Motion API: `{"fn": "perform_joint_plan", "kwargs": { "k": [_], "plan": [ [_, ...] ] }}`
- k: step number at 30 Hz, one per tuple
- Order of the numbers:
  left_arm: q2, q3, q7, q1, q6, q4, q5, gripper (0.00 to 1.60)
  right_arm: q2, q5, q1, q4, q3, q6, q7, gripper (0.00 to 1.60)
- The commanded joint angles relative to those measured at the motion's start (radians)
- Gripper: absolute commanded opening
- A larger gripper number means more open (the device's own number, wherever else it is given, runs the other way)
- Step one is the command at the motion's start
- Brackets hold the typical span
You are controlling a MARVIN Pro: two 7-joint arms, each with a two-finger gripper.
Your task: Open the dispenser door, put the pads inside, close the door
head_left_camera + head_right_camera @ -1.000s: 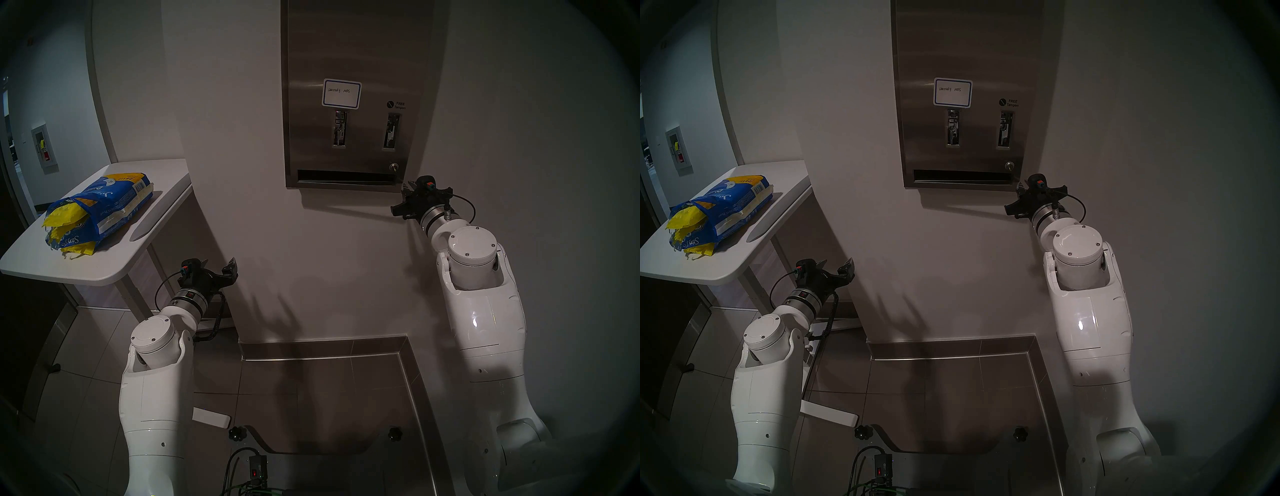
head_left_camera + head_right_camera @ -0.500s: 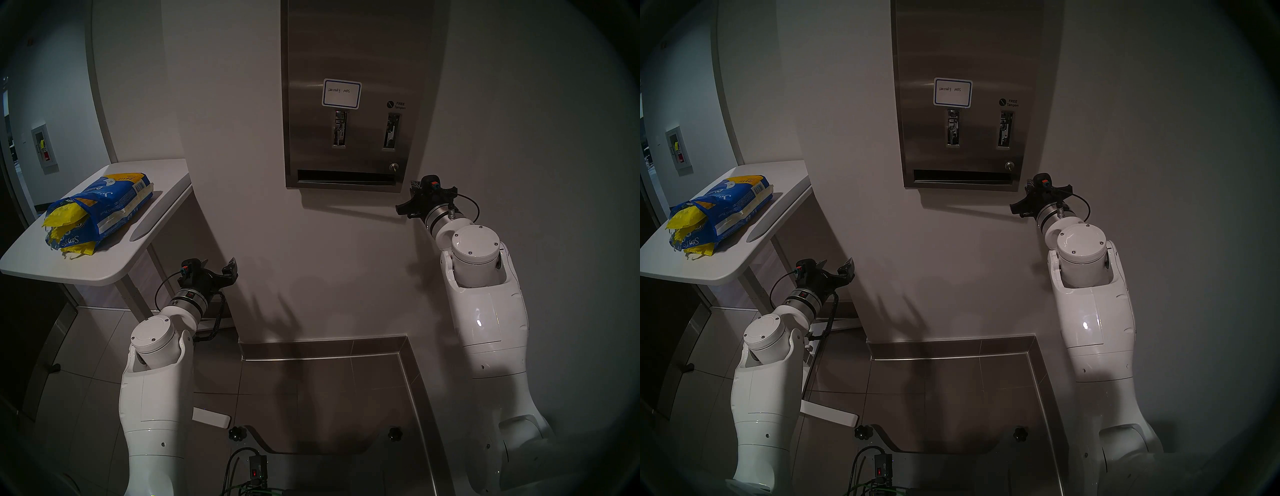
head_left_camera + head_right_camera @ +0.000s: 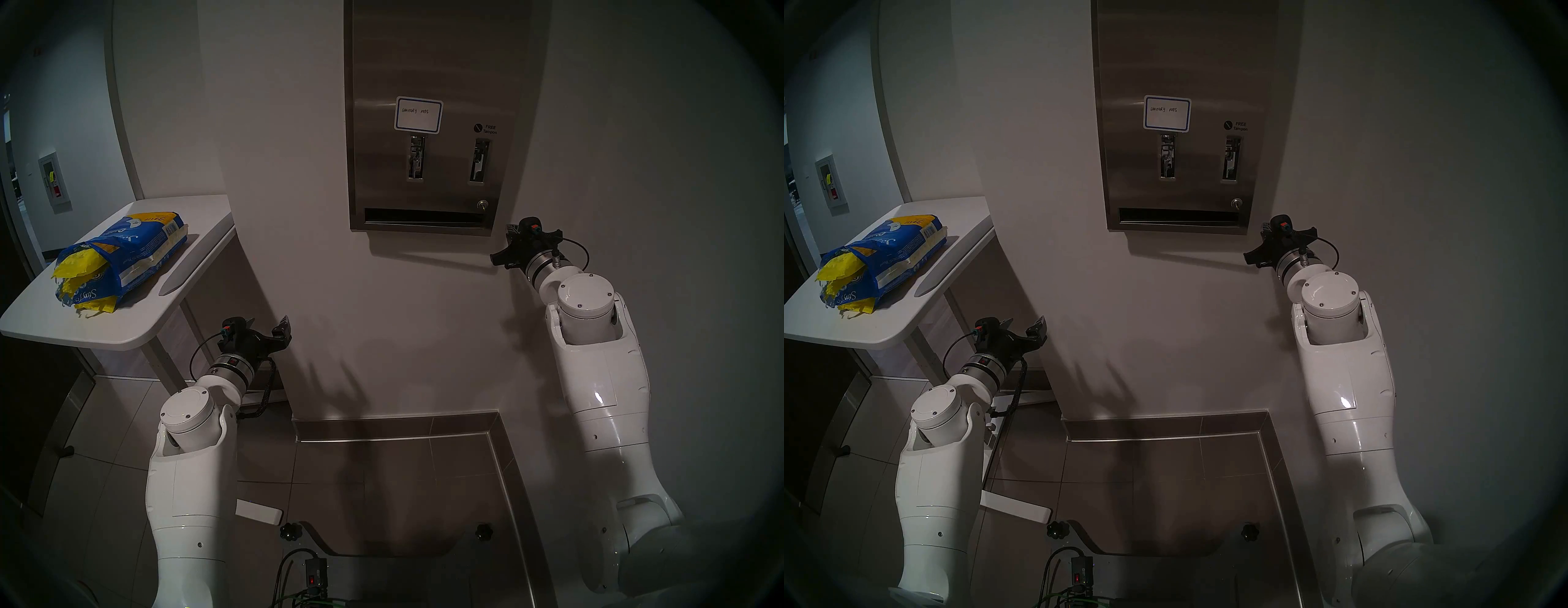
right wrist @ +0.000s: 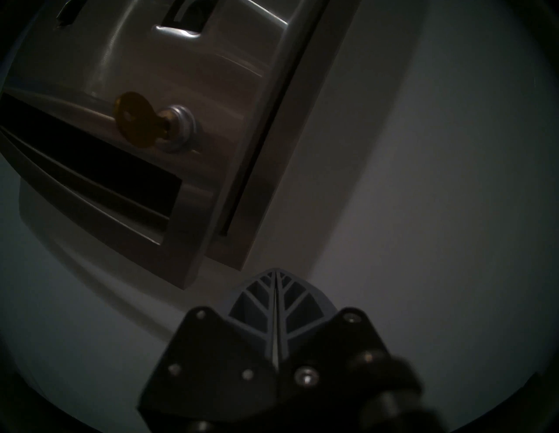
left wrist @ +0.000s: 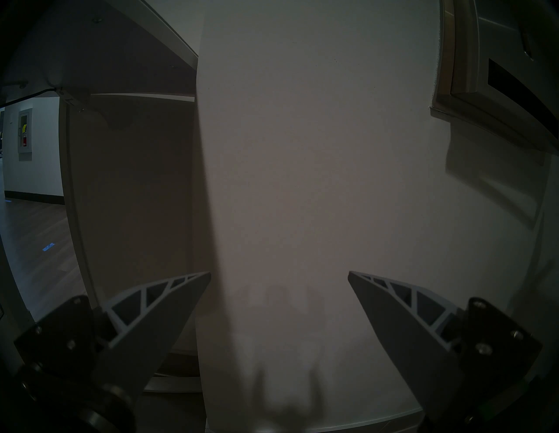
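Observation:
The brushed-steel dispenser door hangs on the wall, with a blue-bordered label and a wide bottom slot. A brass key sits in its lock. In the right wrist view a dark gap runs between the door's right edge and the cabinet behind. My right gripper is shut on nothing, just right of and below the door's lower right corner. Yellow pads stick out of a blue bag on the white table. My left gripper is open and empty, low by the wall corner.
The white table stands at the left on a thin leg, close above my left arm. A protruding wall corner lies just ahead of my left gripper. A steel-edged baseboard runs along the tiled floor. Cables and the robot base lie at the bottom.
My right gripper has shut and drawn back to the right, away from the door's lower right corner by the lock. The left arm has not moved.

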Motion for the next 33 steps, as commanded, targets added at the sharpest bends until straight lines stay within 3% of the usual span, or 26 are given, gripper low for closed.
{"fn": "perform_joint_plan", "kwargs": {
  "k": [1,11,33],
  "plan": [
    [0.000,0.001,0.002,-0.008,-0.001,-0.011,0.001,1.60,0.015,0.025,0.059,0.022,0.027,-0.026,0.018,0.00],
    [0.001,0.001,0.002,-0.008,-0.001,-0.010,0.001,1.60,0.029,0.060,0.116,0.098,0.035,-0.062,0.077,0.00],
    [0.001,0.001,0.002,-0.008,-0.001,-0.011,0.001,1.60,0.052,0.076,0.202,0.209,-0.012,-0.127,0.161,0.00]
  ]
}}
